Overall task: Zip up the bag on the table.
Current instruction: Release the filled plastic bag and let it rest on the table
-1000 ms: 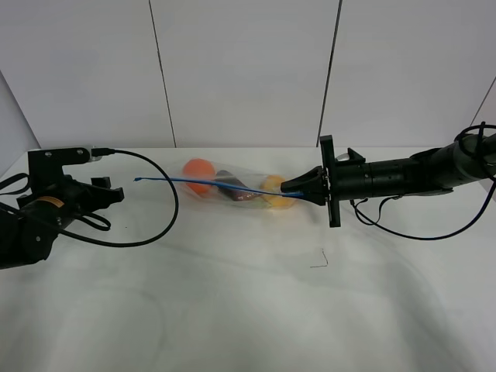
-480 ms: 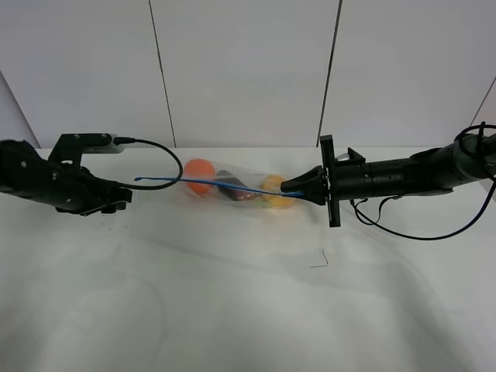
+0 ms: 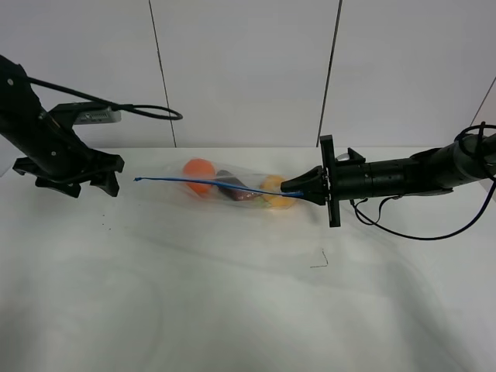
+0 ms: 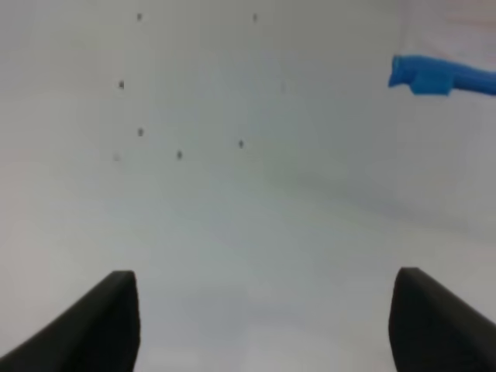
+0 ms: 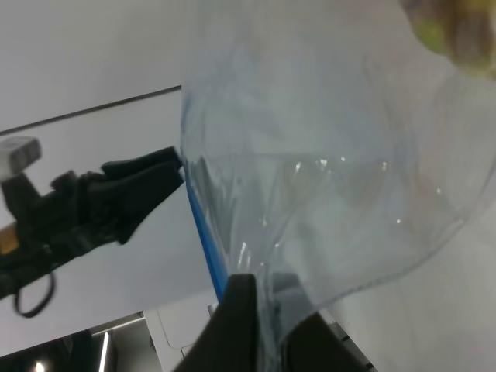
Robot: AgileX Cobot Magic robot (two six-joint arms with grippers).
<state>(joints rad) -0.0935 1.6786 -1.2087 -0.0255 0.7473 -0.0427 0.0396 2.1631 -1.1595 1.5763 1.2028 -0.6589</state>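
Observation:
The clear bag [image 3: 236, 186] lies on the white table [image 3: 232, 310], with orange, dark purple and yellow produce inside. Its blue zipper strip [image 3: 194, 184] runs from a free end at the left to my right gripper [image 3: 298, 188], which is shut on the strip's right end. In the right wrist view the fingers [image 5: 242, 310] pinch the clear plastic and blue strip [image 5: 203, 232]. My left gripper [image 3: 77, 182] is open and empty, pointing down at the table left of the strip's free end. The left wrist view shows that blue end [image 4: 422, 75] beyond the spread gripper [image 4: 263, 325].
A small thin dark mark [image 3: 319, 260] lies on the table in front of the right gripper. A black cable [image 3: 139, 108] loops above the left arm. Tiny dark specks [image 4: 179, 154] dot the table under the left gripper. A wall stands behind the table.
The left arm has lifted a little and swung up and back, its gripper now pointing down at the table. The right gripper and bag have not moved.

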